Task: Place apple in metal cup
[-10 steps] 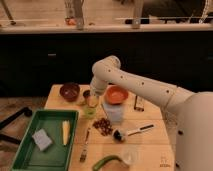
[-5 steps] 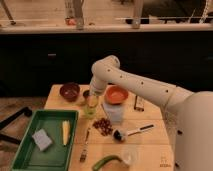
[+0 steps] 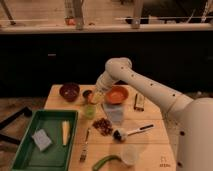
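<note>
The metal cup (image 3: pixel 87 94), small and grey with a dark inside, stands on the wooden table (image 3: pixel 150 142) between a dark red bowl (image 3: pixel 69 91) and an orange bowl (image 3: pixel 116 94). My gripper (image 3: pixel 95 98) hangs at the end of the white arm, just right of the metal cup and above a translucent green cup (image 3: pixel 90 111). The apple does not show; it is hidden, possibly by the gripper.
A green tray (image 3: pixel 22 150) with a grey sponge and a yellow item takes the table's left front. Dark red grapes (image 3: pixel 103 125), a clear cup (image 3: pixel 114 113), a brush (image 3: pixel 131 132), a fork (image 3: pixel 85 147), a green vegetable (image 3: pixel 106 160), another clear cup (image 3: pixel 129 154) and a dark packet (image 3: pixel 139 101) lie around.
The gripper has shifted only slightly beside the metal cup. The objects on the table have stayed where they were.
</note>
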Controlling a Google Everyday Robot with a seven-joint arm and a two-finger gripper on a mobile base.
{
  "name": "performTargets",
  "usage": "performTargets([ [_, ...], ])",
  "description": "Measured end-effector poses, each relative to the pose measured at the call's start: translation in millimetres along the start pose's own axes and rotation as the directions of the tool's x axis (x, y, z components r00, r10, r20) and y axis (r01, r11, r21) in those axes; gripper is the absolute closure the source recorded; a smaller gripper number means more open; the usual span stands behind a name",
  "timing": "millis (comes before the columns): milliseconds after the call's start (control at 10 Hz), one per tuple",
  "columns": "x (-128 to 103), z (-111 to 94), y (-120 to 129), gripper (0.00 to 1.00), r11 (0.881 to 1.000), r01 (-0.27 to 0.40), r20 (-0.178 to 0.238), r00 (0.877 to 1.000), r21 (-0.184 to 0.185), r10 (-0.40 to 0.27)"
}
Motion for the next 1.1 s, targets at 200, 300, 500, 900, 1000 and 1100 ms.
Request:
performTargets([
  [200,3,-2,-11,1.00,1.000,-0.018,0.028,0.999,-0.001,0.018],
  [300,5,-3,-15,1.00,1.000,-0.023,0.032,0.999,-0.002,0.023],
  [500,-4,4,-21,1.00,1.000,-0.018,0.041,0.999,-0.015,0.018],
  [900,-13,13,-33,1.00,0.999,-0.021,0.067,0.997,-0.026,0.022],
  [1000,-15,14,-36,1.00,0.999,-0.021,0.073,0.997,-0.027,0.023],
  [1100,-19,17,-39,1.00,0.999,-0.021,0.083,0.996,-0.030,0.024],
])
